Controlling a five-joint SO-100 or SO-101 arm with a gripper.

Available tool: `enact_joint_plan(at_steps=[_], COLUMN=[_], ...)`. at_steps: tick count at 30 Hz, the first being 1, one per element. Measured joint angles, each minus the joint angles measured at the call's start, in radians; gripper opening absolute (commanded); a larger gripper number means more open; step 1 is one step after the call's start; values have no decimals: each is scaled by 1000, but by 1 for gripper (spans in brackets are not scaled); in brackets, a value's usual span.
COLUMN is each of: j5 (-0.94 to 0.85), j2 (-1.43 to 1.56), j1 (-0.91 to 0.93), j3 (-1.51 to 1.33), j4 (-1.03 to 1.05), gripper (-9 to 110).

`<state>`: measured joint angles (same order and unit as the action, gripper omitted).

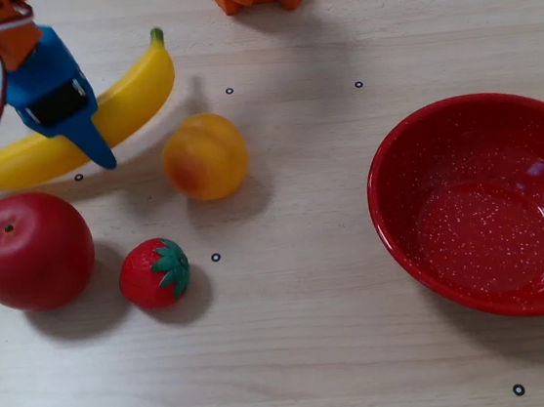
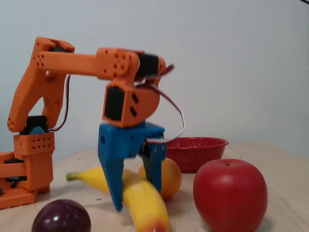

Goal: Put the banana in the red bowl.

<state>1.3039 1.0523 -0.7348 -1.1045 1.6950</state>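
The banana point(image 1: 132, 97) is being straddled by the blue gripper point(image 2: 137, 198), whose jaws are standing spread to either side of its middle and are not yet being closed on it. The fruit is lying on the table point(image 1: 299, 357) near the peach point(image 1: 205, 156) (well apart from the red bowl point(image 1: 399, 238)). Grasping, lifting, carrying and releasing are all still being awaited.

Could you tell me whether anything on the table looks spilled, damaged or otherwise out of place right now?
Nothing stands out. The banana, peach, apple and strawberry lie intact on the table, and the red bowl sits upright and empty. The hand straddles the banana, as the task would need.
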Motion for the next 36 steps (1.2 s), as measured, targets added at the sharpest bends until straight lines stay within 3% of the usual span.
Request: enact_joint_plan(at_steps=[8, 17, 30, 36], j5=[-135, -318, -782, -937], j2=[224, 387, 426, 293], j1=[38, 261, 833, 1081], j3=[161, 250, 374, 503], j4=[132, 133, 133, 133], gripper=[0, 0, 0, 0])
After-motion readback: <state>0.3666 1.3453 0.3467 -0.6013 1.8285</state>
